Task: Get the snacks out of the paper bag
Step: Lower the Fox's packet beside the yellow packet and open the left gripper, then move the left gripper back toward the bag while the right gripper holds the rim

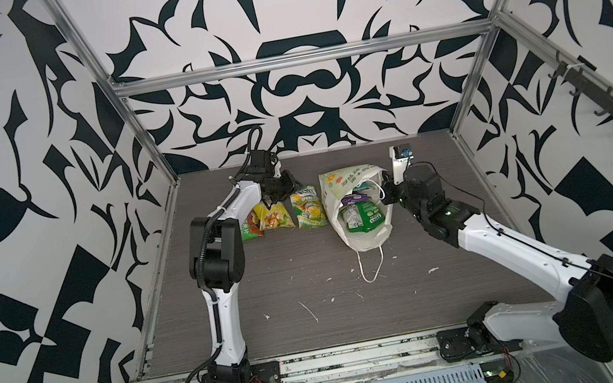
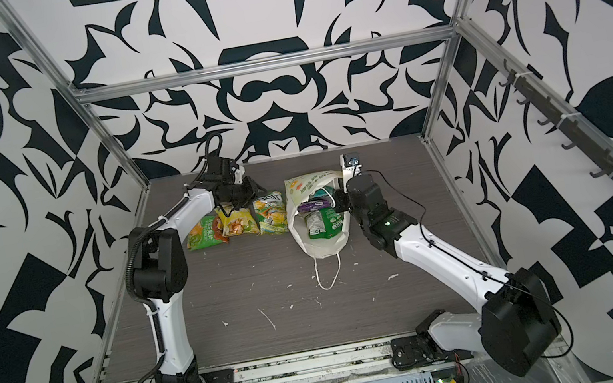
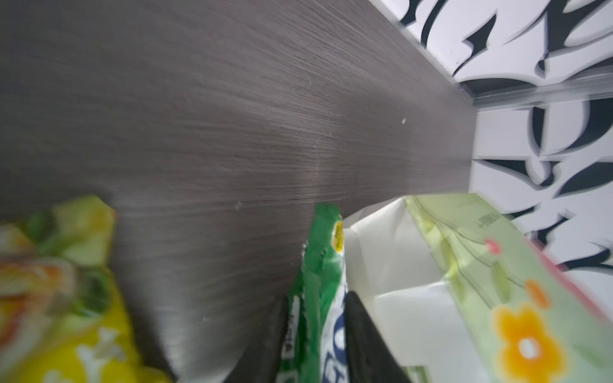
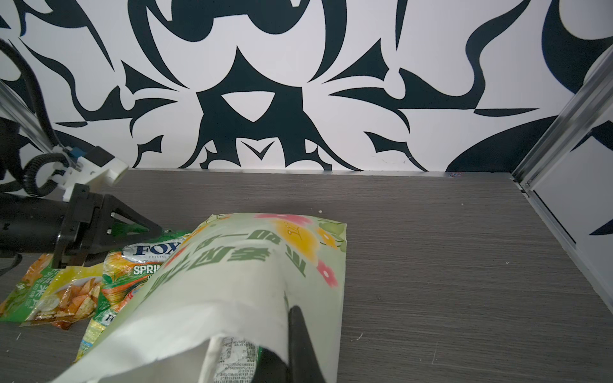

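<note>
The paper bag [image 1: 331, 188] [image 2: 296, 190] lies on its side at mid-table, mouth toward the front. A green snack [image 1: 361, 217] and a purple one [image 1: 354, 198] show inside it. Left of the bag a FOX'S packet [image 1: 308, 207] [image 4: 146, 262], a yellow packet [image 1: 273, 215] and a green one [image 2: 200, 233] lie in a row. My left gripper [image 1: 293, 188] [image 3: 316, 298] is open, its fingers parted on either side of the FOX'S packet's top edge [image 3: 326, 252]. My right gripper [image 1: 386, 187] [image 4: 282, 331] is shut on the bag's right rim [image 4: 248, 272].
A white cord handle [image 1: 370, 266] trails from the bag toward the front. The left arm's elbow [image 1: 218, 253] stands at the left end of the row and hides part of the green packet. Small white paper scraps [image 1: 310, 312] dot the table. Frame posts and patterned walls close in the back and sides.
</note>
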Robot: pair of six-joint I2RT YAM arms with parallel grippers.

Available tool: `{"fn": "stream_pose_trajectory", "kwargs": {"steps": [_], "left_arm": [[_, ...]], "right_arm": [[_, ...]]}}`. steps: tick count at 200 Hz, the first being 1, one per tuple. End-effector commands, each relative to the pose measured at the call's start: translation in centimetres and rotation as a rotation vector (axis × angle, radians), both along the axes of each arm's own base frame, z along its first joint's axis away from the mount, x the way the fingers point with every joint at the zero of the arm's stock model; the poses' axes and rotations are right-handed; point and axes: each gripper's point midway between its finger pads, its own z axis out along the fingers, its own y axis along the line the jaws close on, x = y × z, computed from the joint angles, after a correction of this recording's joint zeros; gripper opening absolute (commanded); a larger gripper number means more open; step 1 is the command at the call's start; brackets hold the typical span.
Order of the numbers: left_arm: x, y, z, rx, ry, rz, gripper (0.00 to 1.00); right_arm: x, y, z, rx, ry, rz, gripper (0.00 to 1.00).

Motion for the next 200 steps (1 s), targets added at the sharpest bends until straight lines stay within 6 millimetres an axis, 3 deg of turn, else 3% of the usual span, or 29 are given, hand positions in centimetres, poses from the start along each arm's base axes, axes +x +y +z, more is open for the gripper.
{"fn": "stream_pose_trajectory", "kwargs": {"steps": [1, 22, 29, 51, 64, 83, 106, 136, 200], "left_arm": [[0.0, 1.7, 2.8, 0.122, -0.076, 0.021, 0.45], [-0.3, 2.1, 4.7, 0.253, -0.151, 0.007, 0.53], [-0.5, 2.0, 5.3, 0.29, -0.17, 0.0, 0.6], [-1.4, 0.9, 7.1, 0.394, -0.237, -0.034, 0.66], [-2.1, 0.4, 8.0, 0.437, -0.271, -0.041, 0.75], [-3.3, -0.3, 8.4, 0.432, -0.278, -0.047, 0.73], [-4.8, -1.8, 7.2, 0.355, -0.222, -0.074, 0.64], [-6.1, -3.2, 3.5, 0.342, -0.161, -0.097, 0.55], [-5.7, -3.8, -0.7, 0.347, -0.143, -0.082, 0.46]], "right_arm": [[0.1, -0.6, 4.4, 0.045, -0.113, -0.027, 0.0], [0.2, -0.7, 4.4, 0.042, -0.115, -0.03, 0.0], [0.2, -0.7, 4.4, 0.042, -0.115, -0.031, 0.0], [0.2, -0.7, 4.4, 0.038, -0.113, -0.03, 0.0], [0.3, -0.7, 4.5, 0.038, -0.114, -0.033, 0.0], [0.2, -0.8, 4.6, 0.037, -0.117, -0.035, 0.0], [0.3, -0.7, 4.6, 0.034, -0.119, -0.032, 0.0], [0.5, -0.5, 4.4, 0.037, -0.118, -0.029, 0.0], [0.7, -0.3, 4.5, 0.037, -0.109, -0.023, 0.0]]}}
